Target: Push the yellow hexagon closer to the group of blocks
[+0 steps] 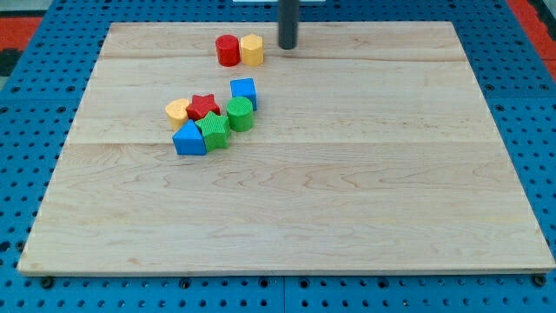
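The yellow hexagon (252, 49) sits near the view's top, touching a red cylinder (228, 50) on its left. My tip (287, 46) stands just to the right of the yellow hexagon, a small gap apart. Below them lies the group: a blue cube (244, 90), a green cylinder (240, 114), a red star (203, 107), a yellow rounded block (178, 110), a green star-like block (214, 130) and a blue triangular block (189, 139).
The blocks lie on a pale wooden board (347, 191) set on a blue pegboard (17, 113). The board's top edge runs just behind my tip.
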You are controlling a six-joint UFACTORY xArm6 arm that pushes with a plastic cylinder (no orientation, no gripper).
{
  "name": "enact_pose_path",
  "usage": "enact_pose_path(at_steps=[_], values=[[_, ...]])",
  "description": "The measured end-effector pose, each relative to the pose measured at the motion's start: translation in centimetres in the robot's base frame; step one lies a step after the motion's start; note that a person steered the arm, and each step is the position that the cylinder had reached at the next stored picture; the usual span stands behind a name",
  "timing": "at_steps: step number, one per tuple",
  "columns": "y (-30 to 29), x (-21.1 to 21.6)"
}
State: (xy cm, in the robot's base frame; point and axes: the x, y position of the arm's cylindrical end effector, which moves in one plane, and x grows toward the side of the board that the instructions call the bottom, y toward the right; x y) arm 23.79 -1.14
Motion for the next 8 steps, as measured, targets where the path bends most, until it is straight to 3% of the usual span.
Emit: enact_pose_path(at_steps=[2, 3, 5, 8], values=[[-6.0, 3.1], [-6.4, 1.4], [-9.7, 8.2], [-11.0, 10.1]])
